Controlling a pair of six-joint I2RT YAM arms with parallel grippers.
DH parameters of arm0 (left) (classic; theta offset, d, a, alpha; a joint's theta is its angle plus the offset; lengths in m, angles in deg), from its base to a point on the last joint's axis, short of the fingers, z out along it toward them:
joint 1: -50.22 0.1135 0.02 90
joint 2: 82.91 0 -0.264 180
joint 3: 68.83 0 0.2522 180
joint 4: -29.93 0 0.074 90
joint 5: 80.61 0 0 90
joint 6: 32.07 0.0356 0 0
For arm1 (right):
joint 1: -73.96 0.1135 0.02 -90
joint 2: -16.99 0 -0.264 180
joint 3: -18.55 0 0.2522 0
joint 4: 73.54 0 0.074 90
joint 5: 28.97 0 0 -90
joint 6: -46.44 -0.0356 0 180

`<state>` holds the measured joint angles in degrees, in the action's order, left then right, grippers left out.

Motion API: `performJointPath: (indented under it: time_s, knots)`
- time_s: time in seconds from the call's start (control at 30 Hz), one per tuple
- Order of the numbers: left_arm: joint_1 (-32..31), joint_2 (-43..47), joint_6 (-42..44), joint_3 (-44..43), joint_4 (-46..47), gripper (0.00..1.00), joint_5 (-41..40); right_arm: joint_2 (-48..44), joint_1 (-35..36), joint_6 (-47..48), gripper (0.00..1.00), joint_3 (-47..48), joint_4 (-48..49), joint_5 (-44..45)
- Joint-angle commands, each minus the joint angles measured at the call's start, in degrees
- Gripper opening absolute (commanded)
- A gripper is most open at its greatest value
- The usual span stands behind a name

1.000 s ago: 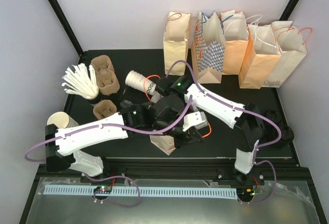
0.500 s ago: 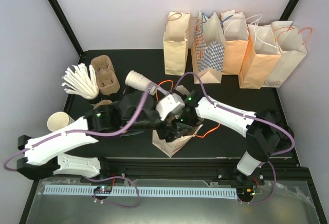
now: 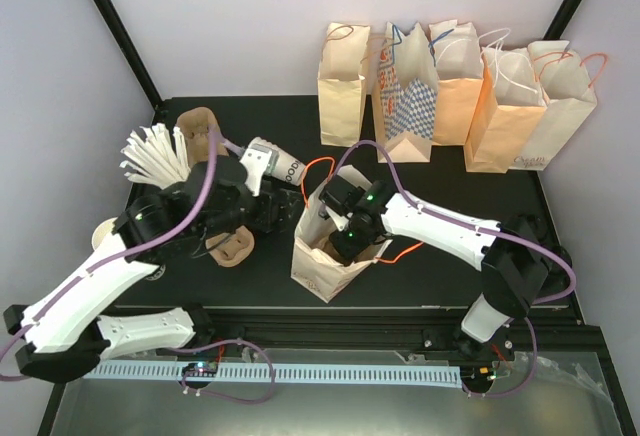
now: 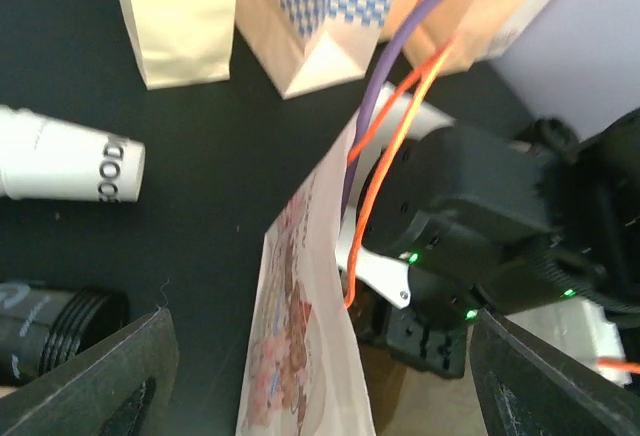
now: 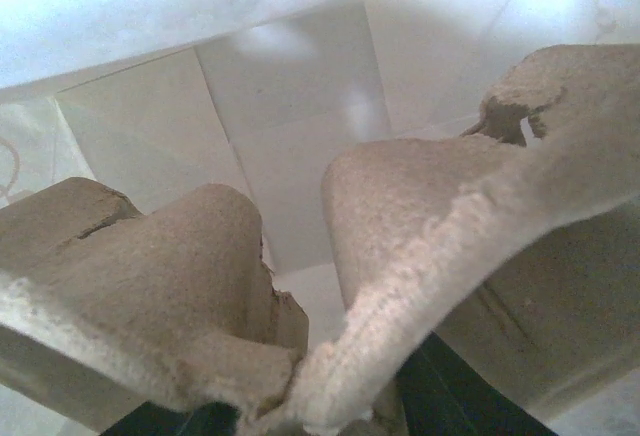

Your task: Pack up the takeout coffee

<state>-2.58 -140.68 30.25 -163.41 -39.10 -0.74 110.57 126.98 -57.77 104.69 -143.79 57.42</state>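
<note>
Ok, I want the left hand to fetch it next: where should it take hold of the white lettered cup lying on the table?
Probably across the side wall at mid-length, coming down from above. The cup lies on its side on the black table, tapering toward its lettered end, so a hold across its long axis meets curved wall, not an end.

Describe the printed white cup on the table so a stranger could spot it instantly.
Find the row of paper bags along the table's far edge. Left of and nearer than the leftmost bag, a white paper cup lies on its side on the black tabletop. Unlike the brown pulp carriers beside it, it bears dark lettering.
</note>
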Motion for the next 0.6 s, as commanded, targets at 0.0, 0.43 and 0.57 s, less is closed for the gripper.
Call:
performJointPath:
  time_s: [0.0,0.43,0.57]
  knots:
    - [0.59,-3.33,1.14,0.47,-3.81,0.83,5.02,-0.06,0.44,0.98,0.37,-0.27,1.95,2.71]
    - [4.47,-10.4,3.31,1.74,-4.78,0.33,9.63,1.65,2.22,2.0,0.37,0.13,2.14,7.09]
    - [7.22,-13.26,4.57,0.36,-7.37,0.03,12.56,0.99,2.43,2.33,0.37,-1.01,3.48,7.08]
